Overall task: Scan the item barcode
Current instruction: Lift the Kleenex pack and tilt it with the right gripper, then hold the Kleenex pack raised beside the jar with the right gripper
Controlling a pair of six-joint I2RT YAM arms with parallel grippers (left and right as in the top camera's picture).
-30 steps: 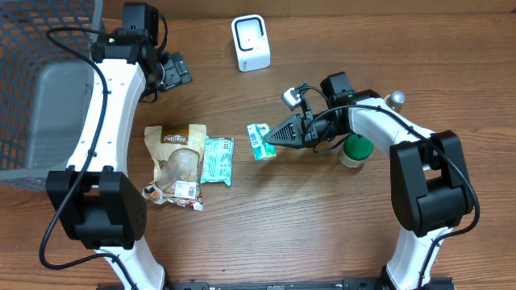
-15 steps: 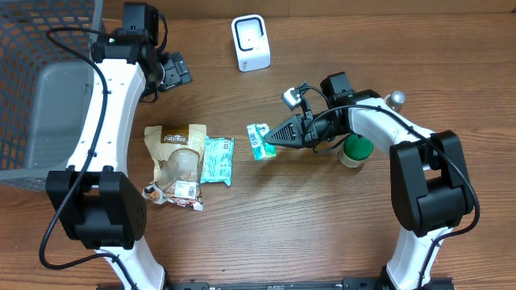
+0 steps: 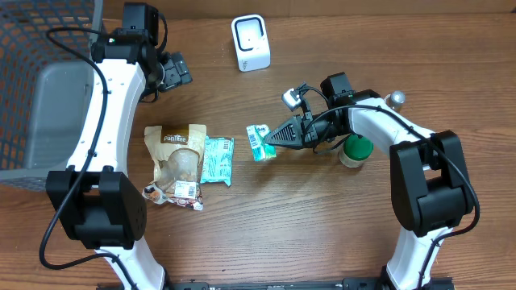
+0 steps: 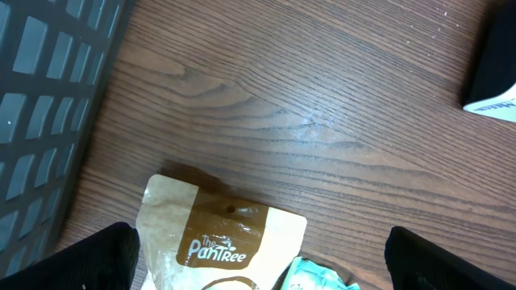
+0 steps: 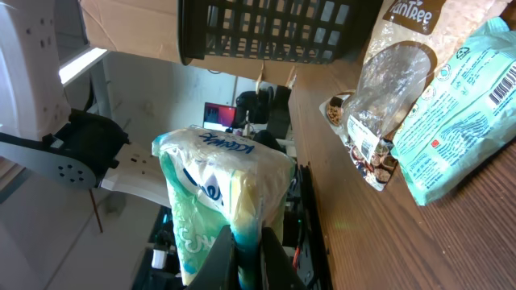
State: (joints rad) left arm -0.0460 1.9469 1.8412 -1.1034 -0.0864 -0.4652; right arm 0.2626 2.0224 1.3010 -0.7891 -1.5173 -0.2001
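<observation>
My right gripper (image 3: 272,138) is shut on the edge of a small green-and-white packet (image 3: 260,142) and holds it well above the table's middle, with a barcode strip facing up. In the right wrist view the packet (image 5: 226,185) stands pinched between the jaws of the right gripper (image 5: 248,251). The white scanner (image 3: 251,43) stands at the back, apart from the packet; its corner (image 4: 493,76) shows in the left wrist view. My left gripper (image 3: 173,71) hovers open at the back left, empty, above the brown pouch (image 4: 218,242).
A brown-and-clear Pantree pouch (image 3: 177,161) and a teal packet (image 3: 217,159) lie side by side left of centre. A green-lidded jar (image 3: 355,150) stands by the right arm. A dark wire basket (image 3: 40,80) fills the left edge.
</observation>
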